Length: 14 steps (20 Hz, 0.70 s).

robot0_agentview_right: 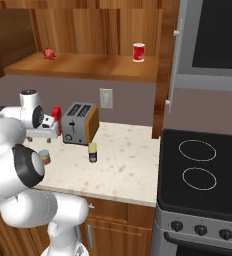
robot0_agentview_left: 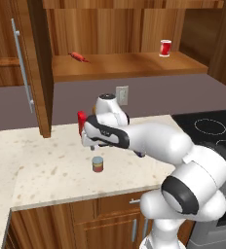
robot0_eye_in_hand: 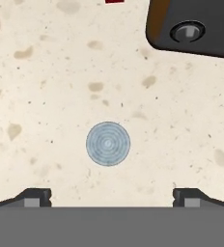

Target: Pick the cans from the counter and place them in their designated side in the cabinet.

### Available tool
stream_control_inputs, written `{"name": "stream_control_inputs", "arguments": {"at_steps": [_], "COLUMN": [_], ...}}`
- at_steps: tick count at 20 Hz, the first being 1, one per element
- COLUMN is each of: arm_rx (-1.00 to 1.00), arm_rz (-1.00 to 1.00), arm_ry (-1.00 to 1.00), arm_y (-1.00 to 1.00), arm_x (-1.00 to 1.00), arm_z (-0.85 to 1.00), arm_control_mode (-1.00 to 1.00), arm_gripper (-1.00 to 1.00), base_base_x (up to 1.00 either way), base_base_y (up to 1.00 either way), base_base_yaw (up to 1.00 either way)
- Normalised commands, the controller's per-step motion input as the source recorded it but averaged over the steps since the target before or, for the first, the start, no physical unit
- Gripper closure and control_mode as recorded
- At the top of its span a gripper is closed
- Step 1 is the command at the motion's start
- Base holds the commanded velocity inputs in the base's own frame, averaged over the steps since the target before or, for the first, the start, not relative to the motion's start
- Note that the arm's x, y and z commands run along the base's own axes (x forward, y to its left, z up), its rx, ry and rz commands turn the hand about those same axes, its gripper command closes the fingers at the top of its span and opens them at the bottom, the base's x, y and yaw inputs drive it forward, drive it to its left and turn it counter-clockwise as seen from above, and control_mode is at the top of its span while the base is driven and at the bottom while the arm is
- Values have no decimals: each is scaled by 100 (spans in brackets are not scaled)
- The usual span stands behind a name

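A round can [robot0_agentview_left: 98, 164] with a pale grey-green top and red lower label stands on the beige speckled counter [robot0_agentview_left: 37, 165]. My gripper [robot0_agentview_left: 89, 146] hangs open just above it, pointing straight down. In the hand view the can's top [robot0_eye_in_hand: 108, 144] lies centred between and ahead of the two wide-apart fingertips [robot0_eye_in_hand: 34, 197], with nothing between them. From the right, that can [robot0_agentview_right: 44, 158] peeks out beside my arm. A tall, narrow dark blue-purple can [robot0_agentview_right: 93, 152] with a yellow top stands in front of the toaster. The wooden cabinet's shelf [robot0_agentview_left: 124, 65] runs above the counter.
A toaster [robot0_agentview_right: 79, 123] and an upright red carton [robot0_agentview_right: 56, 114] stand behind the cans. On the shelf are a red can [robot0_agentview_left: 165, 47] and a small red item [robot0_agentview_left: 78, 57]. The cabinet door with its long handle [robot0_agentview_left: 22, 73] hangs open at left. The black stovetop [robot0_agentview_right: 208, 165] borders the counter's right.
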Motion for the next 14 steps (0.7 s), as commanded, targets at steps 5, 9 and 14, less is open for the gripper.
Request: {"name": "stream_control_inputs", "arguments": {"at_steps": [5,9,14], "arm_rx": [-4,0,0], "arm_rz": [0,0,0], "arm_ry": [0,0,2], "arm_y": [0,2,6], "arm_x": [17,21,16], "arm_z": [-18,-21,-21], "arm_control_mode": [-100,-100,-100], "arm_gripper": [-100,-100,-100], "base_base_x": [0,0,0], "base_base_y": [0,0,0], "base_base_yaw": [0,0,0]}}
